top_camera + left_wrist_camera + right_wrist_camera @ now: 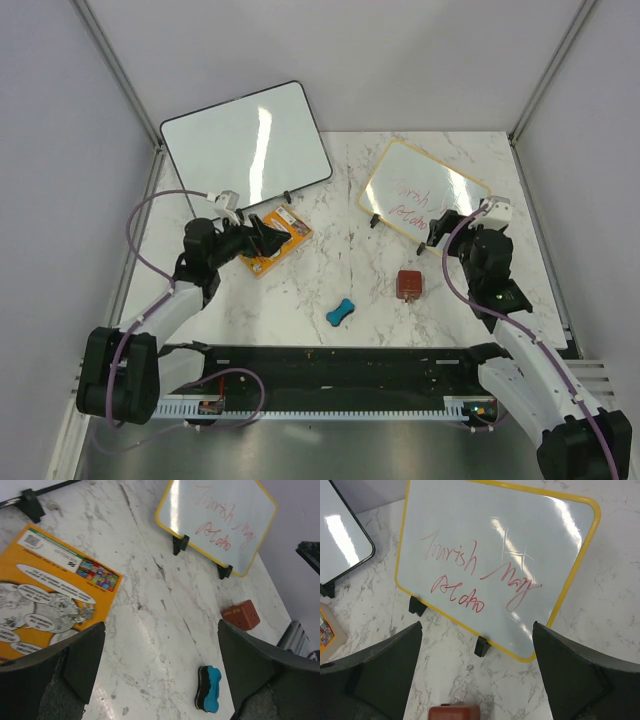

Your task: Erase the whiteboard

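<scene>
**Whiteboard just beyond the right gripper**

We find the whiteboard propped at the far right, its long axis skewed across the table. The right gripper's jaws gape empty before it. The left gripper, likewise spread, hangs over the orange booklet. The blue eraser lies between both arms. The red writing is legible.

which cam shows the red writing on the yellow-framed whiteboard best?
Right wrist: the whiteboard fills the frame, and every red stroke reads clearly. Left wrist catches it smaller in the top right corner, writing legible, upper edge cut off. Top external shows it small and partly hidden by the right gripper, with glare and faint writing.
</scene>
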Controlling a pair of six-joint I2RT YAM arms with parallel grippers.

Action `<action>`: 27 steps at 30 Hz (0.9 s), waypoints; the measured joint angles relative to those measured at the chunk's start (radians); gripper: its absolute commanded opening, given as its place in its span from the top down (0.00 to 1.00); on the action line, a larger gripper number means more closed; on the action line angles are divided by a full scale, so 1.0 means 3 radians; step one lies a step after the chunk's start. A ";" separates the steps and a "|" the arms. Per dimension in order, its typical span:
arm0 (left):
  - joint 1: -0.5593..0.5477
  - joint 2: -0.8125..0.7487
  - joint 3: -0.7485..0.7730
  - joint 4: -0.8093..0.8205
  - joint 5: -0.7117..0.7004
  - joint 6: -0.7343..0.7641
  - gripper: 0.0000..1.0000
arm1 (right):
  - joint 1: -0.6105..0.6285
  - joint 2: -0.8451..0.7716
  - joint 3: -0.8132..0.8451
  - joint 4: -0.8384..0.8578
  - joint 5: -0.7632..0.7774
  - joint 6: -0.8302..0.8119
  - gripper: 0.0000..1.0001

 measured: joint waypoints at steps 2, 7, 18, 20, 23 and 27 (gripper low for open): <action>-0.0122 -0.0032 0.0000 0.0006 0.0112 0.0020 0.01 | 0.0000 0.0020 0.0000 -0.0019 -0.0042 0.0011 0.02; -0.0593 -0.0114 0.0251 -0.0352 0.0167 0.0267 0.07 | 0.0000 0.0060 -0.0025 -0.0029 -0.0188 0.0010 0.02; -0.1944 0.0893 0.1451 -0.1742 -0.0979 0.0949 0.17 | 0.0000 0.0064 -0.0070 -0.0023 -0.0359 0.0009 0.02; -0.2182 0.1160 0.1584 -0.1981 -0.1247 0.1005 0.20 | 0.0000 0.0060 -0.0080 -0.0019 -0.0393 0.0009 0.02; -0.2523 0.1461 0.1689 -0.2265 -0.1581 0.1033 0.20 | 0.0000 0.0078 -0.0083 -0.0015 -0.0440 0.0009 0.02; -0.2771 0.1575 0.1696 -0.2523 -0.1812 0.1039 0.21 | 0.0000 0.0132 -0.0083 -0.0018 -0.0458 0.0008 0.02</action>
